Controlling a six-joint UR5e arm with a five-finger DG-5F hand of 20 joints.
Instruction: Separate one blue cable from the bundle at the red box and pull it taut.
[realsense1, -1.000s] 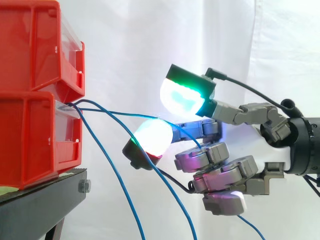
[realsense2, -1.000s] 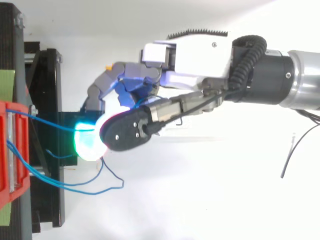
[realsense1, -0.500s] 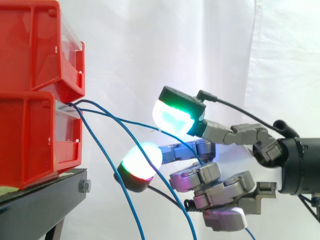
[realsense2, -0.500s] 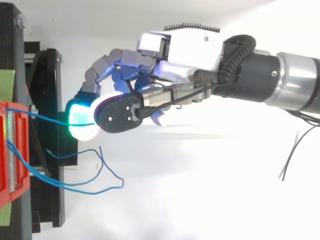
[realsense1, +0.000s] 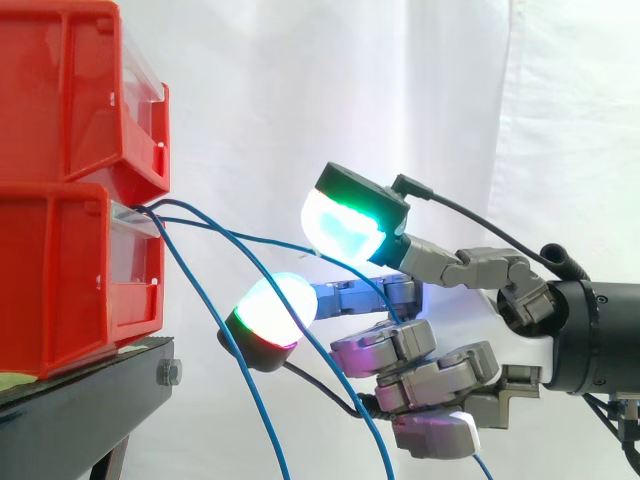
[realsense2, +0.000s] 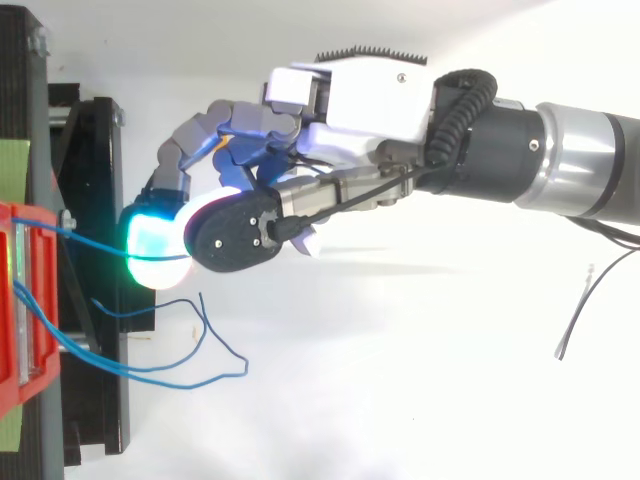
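Two stacked red bins (realsense1: 60, 280) stand at the left on a black stand (realsense1: 80, 400). Several thin blue cables come out of the lower bin's front. One blue cable (realsense1: 250, 237) runs right in a shallow slack curve and passes between the hand's spread thumb pad (realsense1: 345, 220) and a straight finger's pad (realsense1: 272, 312). It then goes behind the curled fingers of the hand (realsense1: 440, 375) and comes out beneath them. From above, this cable (realsense2: 85, 243) reaches from the bin (realsense2: 20, 300) to the glowing pads under the hand (realsense2: 350, 100). The other cables (realsense1: 230, 360) hang down loose.
The loose cables loop over the white floor (realsense2: 200, 335) below the hand. The black stand (realsense2: 95, 200) sticks out from the bins toward the hand. A white curtain hangs behind. The arm comes in from the right.
The hand has moved left toward the bins and sunk a little, sliding along the cable. The thumb and straight finger stay apart. The loose cables have not moved.
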